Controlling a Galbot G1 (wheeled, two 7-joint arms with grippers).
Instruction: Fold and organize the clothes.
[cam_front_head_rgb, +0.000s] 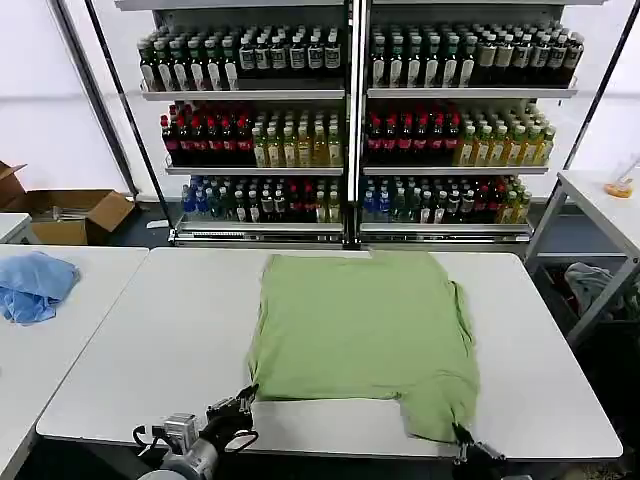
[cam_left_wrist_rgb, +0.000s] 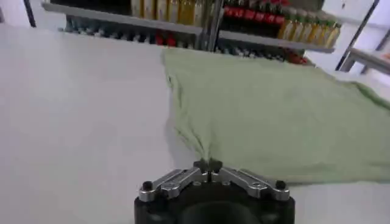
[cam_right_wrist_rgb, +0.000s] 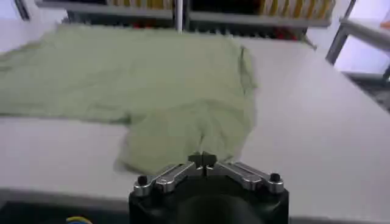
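Left tool (cam_left_wrist_rgb: 208, 165) pinches the shirt's (cam_front_head_rgb: 365, 325) near hem and right tool its near sleeve; thin pinches could slip when lifted, spoiling the fold.

Soft matt green cloth shirt (cam_front_head_rgb: 365, 335) on smooth white table (cam_front_head_rgb: 150, 340).

This looks like a shop-style test room: metal shelves (cam_front_head_rgb: 345, 120) filled with rows of drink bottles (cam_front_head_rgb: 245, 140), white benches (cam_front_head_rgb: 120, 340), and an open cardboard box (cam_front_head_rgb: 75, 215).
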